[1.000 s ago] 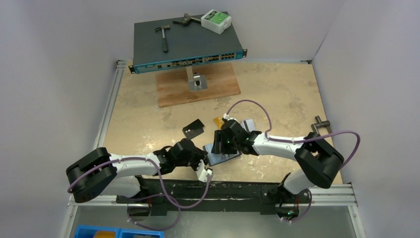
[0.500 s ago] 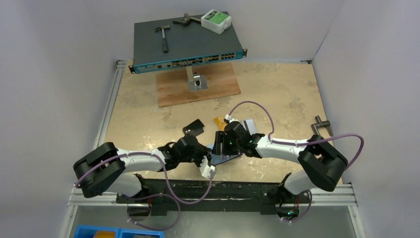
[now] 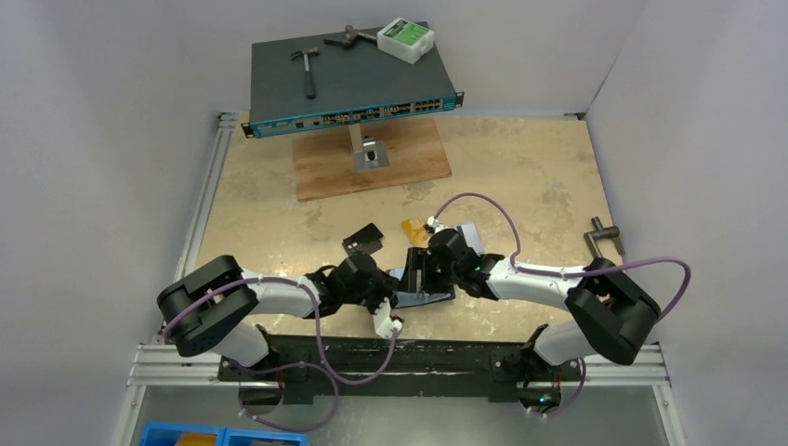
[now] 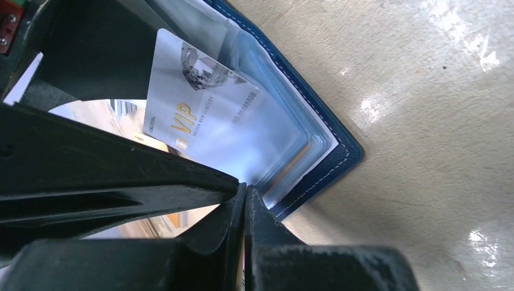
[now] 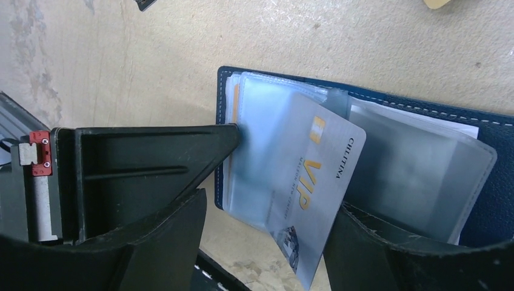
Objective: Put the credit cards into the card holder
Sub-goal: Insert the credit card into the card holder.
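left fingers: closed at card holder edge | right fingers: apart, straddling silver card

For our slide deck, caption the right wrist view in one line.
Silver VIP card partly in a clear sleeve of the open navy card holder, between the open fingers of the right gripper.

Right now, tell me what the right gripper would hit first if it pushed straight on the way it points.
Probably the silver VIP card, lying between the open fingers of the right gripper, half tucked into a clear sleeve of the card holder. Depth is unclear from the wrist view.
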Tool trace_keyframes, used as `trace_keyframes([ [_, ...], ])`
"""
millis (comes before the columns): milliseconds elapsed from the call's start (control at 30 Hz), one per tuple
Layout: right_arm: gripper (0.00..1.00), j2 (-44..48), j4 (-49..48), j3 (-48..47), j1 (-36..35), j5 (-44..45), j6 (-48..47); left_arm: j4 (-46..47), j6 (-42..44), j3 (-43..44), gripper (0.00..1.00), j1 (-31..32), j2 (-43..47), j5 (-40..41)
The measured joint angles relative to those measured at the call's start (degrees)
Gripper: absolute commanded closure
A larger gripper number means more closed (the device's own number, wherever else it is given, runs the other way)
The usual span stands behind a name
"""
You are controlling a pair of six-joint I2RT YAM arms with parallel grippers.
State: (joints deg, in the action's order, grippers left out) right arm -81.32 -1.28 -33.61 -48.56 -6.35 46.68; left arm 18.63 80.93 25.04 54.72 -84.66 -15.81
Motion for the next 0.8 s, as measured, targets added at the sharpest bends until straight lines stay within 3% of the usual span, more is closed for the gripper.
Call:
trace_keyframes([
  [333, 0.32, 1.25, 5.25, -0.76, 2.62, -0.61, -1.16, 0.13, 5.2, -0.92, 1.0, 0.35, -0.07, -2.03],
  [800, 0.32, 1.27, 17.81, -5.11, 2.71, 4.39, -4.61, -0.48, 5.53, -1.44, 1.0, 0.5, 0.02, -2.25],
])
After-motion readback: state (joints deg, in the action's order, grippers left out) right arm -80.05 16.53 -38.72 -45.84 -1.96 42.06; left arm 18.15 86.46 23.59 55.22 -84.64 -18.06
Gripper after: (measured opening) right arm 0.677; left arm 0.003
